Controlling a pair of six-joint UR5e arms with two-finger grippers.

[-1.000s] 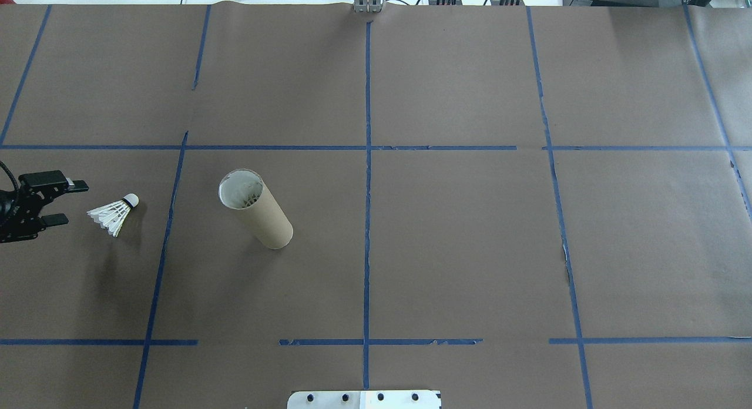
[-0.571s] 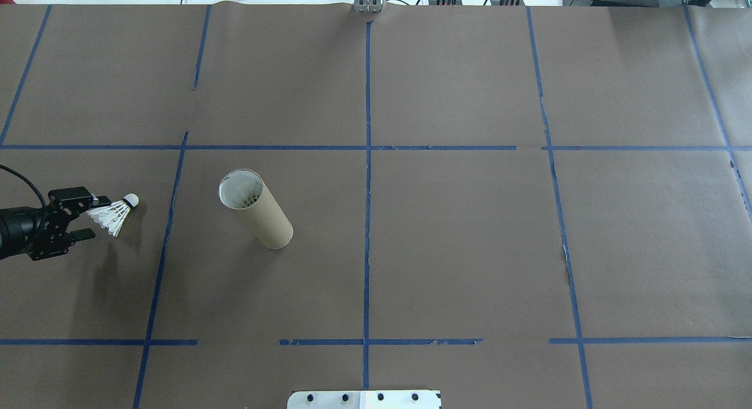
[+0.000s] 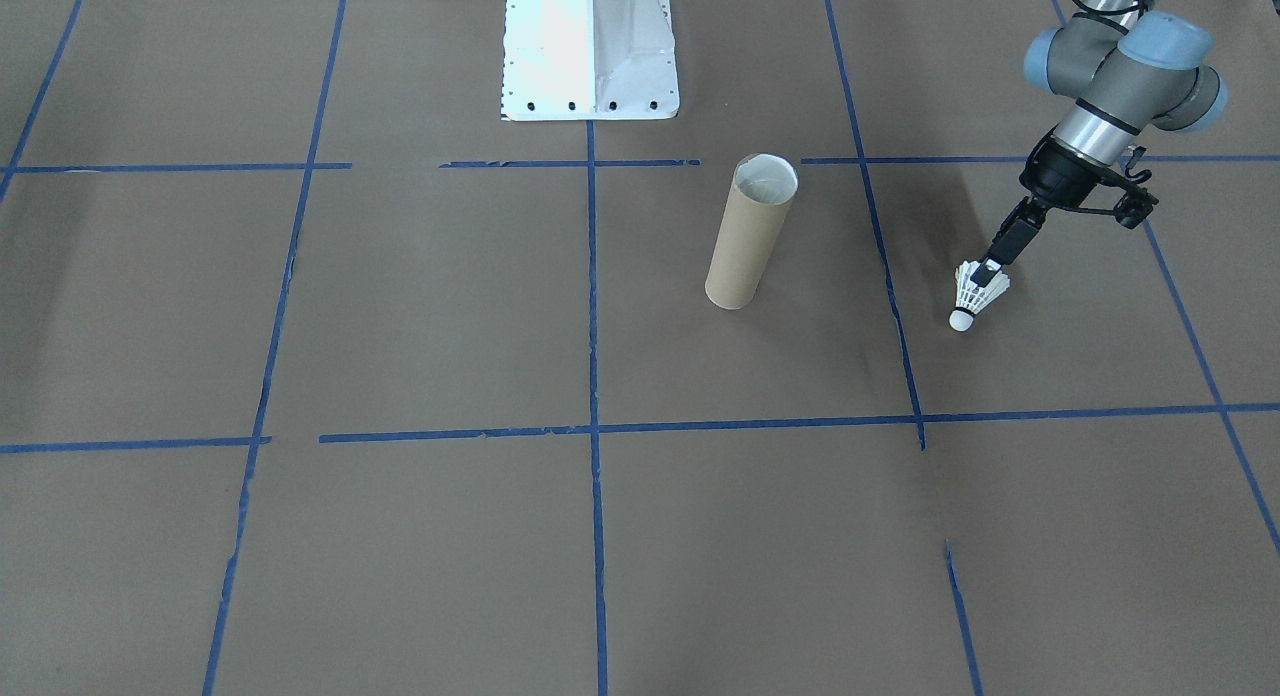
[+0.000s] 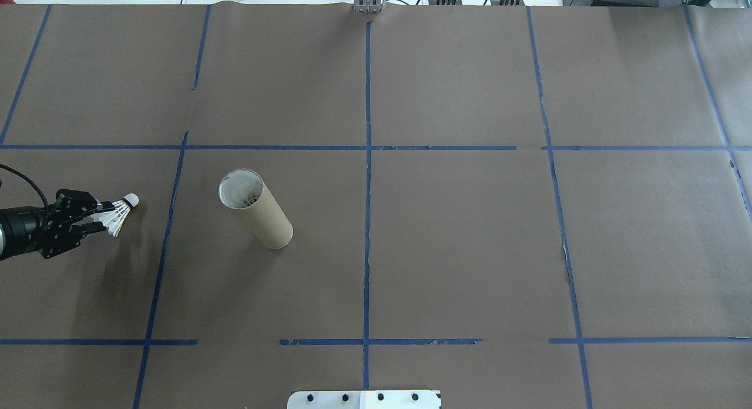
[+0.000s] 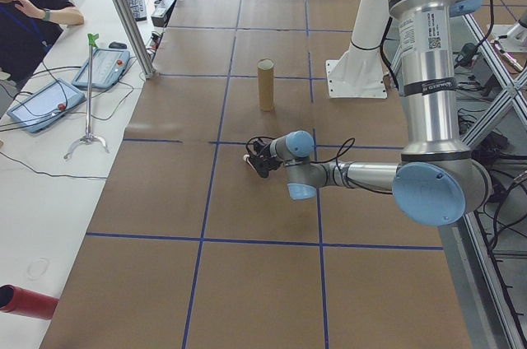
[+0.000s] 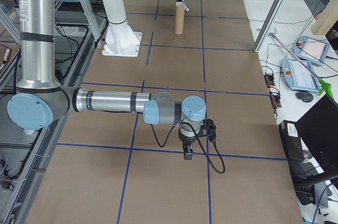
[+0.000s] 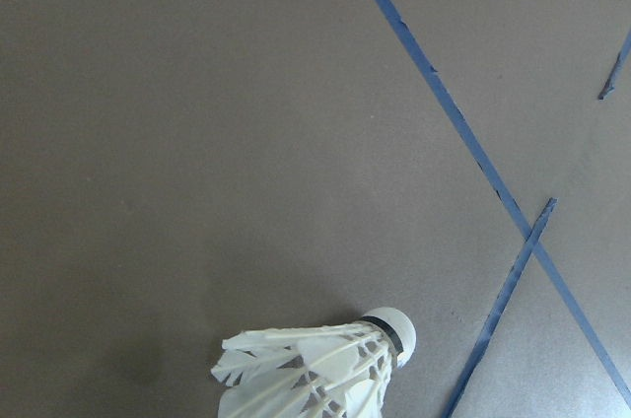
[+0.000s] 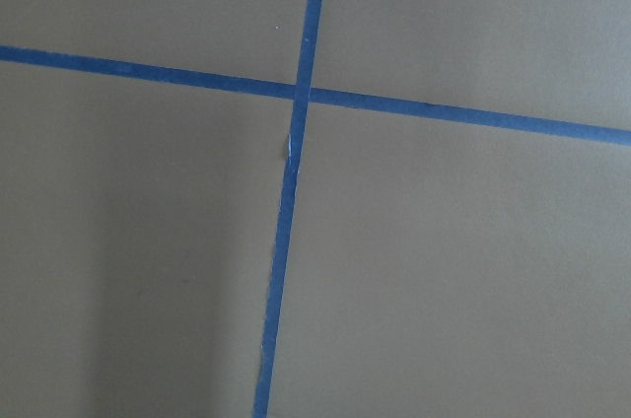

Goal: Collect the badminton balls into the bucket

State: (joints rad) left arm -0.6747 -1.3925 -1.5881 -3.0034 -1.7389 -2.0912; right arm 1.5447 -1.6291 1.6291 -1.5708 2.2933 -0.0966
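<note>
Nearest the work: left claw low over the table, coming in sideways, jaws drawn in on the feather end of the shuttlecock. Looks pinched rather than merely straddled, though hard to be sure from overhead. Gripped by the feathers probably because the skirt is the widest, softest part to catch from that side, and because that leaves the round cork tip free and pointing away from the wrist. Lying on its side on the brown paper, cork toward the tube, not yet lifted by the look of the front view. Seen from the wrist as feathers and cork at the bottom edge, with bare paper and blue tape lines beyond.

A little farther on: tube, upright, mouth open to the top, well apart from the shuttlecock and across one tape line. Standing so that a drop from above goes straight in; white feathers already visible inside the mouth. Judged next: lift, carry over the rim, turn cork down, let go.

Farthest off: right claw, parked low over a tape crossing at the other end, out of the way. Cannot tell whether released or clenched. White base at the table's edge.
</note>
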